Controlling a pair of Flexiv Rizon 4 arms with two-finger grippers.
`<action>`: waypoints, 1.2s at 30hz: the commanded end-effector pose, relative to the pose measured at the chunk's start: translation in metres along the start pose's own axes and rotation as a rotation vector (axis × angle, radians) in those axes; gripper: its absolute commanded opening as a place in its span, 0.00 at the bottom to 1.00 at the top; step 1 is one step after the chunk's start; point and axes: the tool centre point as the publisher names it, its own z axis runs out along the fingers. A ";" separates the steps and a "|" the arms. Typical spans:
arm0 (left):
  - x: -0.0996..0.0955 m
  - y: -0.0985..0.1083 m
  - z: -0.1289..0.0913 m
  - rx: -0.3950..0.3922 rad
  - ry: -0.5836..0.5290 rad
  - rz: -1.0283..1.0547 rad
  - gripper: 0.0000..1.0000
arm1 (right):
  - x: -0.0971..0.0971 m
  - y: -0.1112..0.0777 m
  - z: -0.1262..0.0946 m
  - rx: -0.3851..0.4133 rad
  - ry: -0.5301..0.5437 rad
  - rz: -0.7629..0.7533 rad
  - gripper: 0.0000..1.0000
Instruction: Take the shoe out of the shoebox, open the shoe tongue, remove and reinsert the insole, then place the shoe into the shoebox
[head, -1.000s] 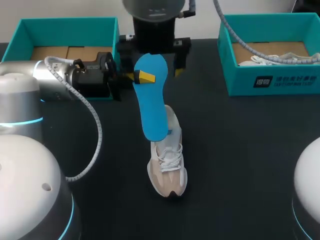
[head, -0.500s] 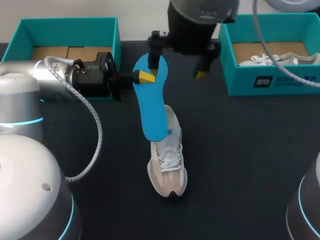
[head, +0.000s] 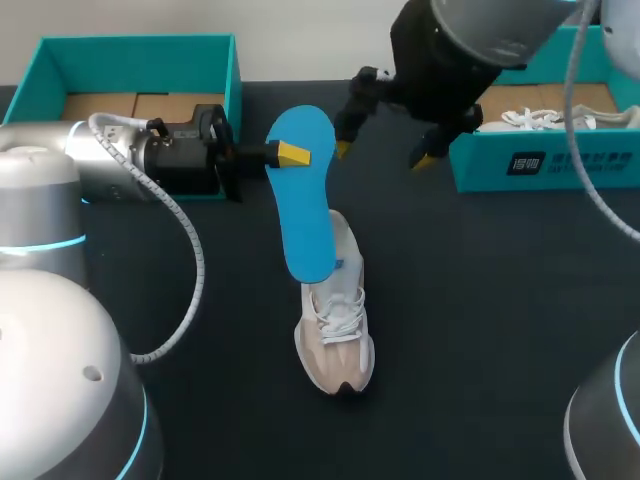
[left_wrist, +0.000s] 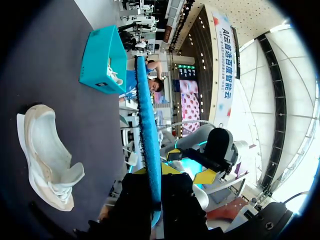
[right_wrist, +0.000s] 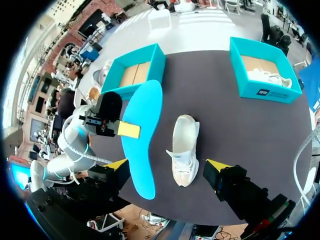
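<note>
Insole (head: 305, 195) is up in the air, blue, clamped at one end by the left tool (head: 290, 154), its low end over the shoe's (head: 338, 330) heel in the head view. Shoe sits upright mid desk (head: 500, 300), well apart from the left box (head: 140, 60) and right box (head: 520, 160). Right tool (head: 382, 153) hovers near the right box, fingers spread wide, gripping nothing.
</note>
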 end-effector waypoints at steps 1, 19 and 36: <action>0.000 0.001 0.000 0.000 -0.003 0.000 0.00 | -0.006 -0.001 0.009 -0.018 0.507 0.002 1.00; 0.000 0.001 0.000 0.000 -0.003 0.000 0.00 | -0.015 0.004 0.025 0.001 0.773 0.031 1.00; 0.000 0.001 0.000 0.000 -0.003 0.000 0.00 | -0.020 0.004 0.041 -0.001 0.899 0.035 1.00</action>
